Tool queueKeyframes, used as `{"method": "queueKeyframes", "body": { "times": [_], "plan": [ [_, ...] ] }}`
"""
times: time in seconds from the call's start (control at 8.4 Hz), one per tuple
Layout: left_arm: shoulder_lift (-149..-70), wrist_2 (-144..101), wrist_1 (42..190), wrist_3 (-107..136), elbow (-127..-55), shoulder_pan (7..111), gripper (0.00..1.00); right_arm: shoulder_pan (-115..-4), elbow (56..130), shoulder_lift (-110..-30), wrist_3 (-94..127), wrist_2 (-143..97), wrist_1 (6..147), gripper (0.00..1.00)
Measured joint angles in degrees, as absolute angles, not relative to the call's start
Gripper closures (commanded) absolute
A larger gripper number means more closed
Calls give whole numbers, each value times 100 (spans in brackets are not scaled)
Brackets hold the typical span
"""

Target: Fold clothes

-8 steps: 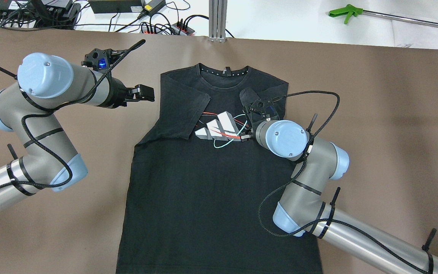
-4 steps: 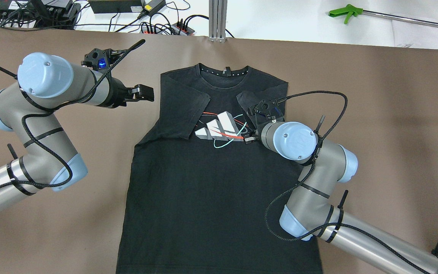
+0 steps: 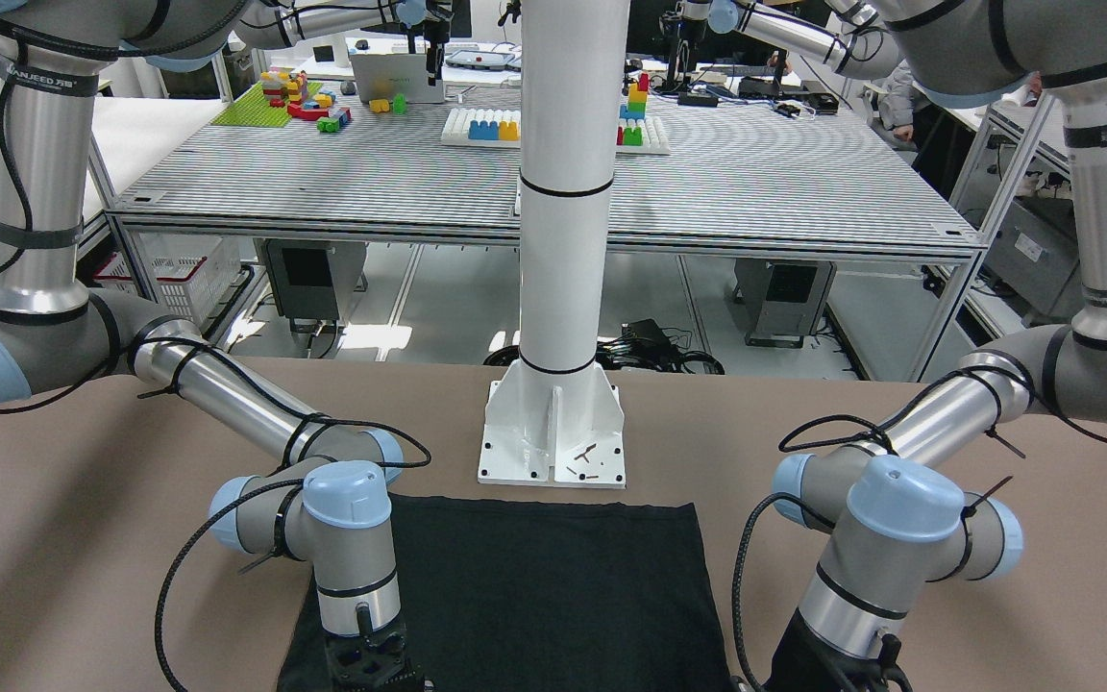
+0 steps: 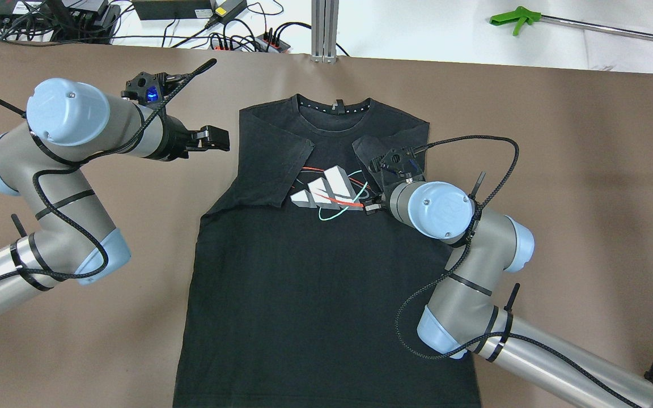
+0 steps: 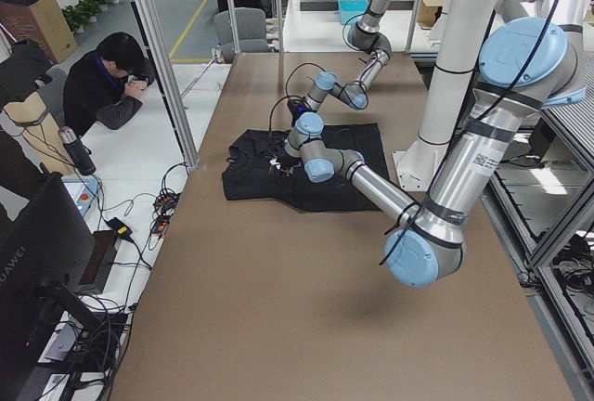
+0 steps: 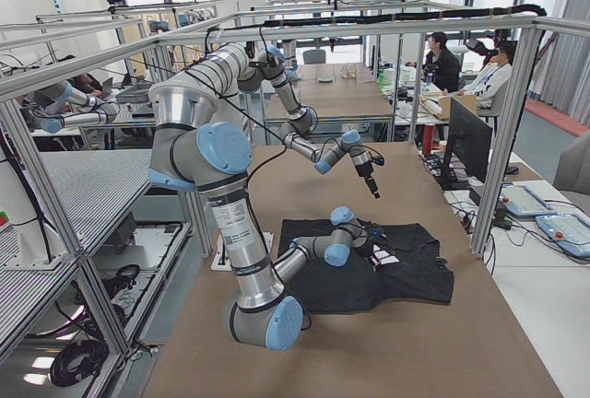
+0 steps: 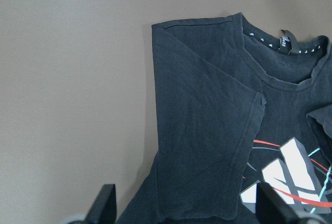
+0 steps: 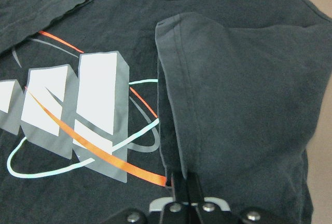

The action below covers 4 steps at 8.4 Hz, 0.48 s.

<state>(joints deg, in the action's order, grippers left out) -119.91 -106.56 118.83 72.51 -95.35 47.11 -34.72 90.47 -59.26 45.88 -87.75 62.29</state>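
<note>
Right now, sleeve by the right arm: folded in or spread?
Folded in: the sleeve lies over the T-shirt chest, hem beside the logo, right gripper jaws shut on it.

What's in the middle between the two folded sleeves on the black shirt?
A white and grey logo with red and teal lines, printed on the black shirt. The overhead view shows it best.

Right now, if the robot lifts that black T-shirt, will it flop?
Probably floppy: the folded sleeve curves softly where the right end effector pinches it. Likely light, since the T-shirt lies thin and flat. Pushed, it may bunch, as creases show.
</note>
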Motion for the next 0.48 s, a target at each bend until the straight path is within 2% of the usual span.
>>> {"method": "queueKeyframes", "body": {
  "times": [0.12,0.48],
  "plan": [
    [-12000,-10657,11883,7251,-9532,4711,5,-3472,9111,-5971,4588,-8815,6231,7],
    [-12013,-10654,11883,7251,-9528,4711,6,-3460,9139,-6007,4636,-8885,6231,5]
  ]
}}
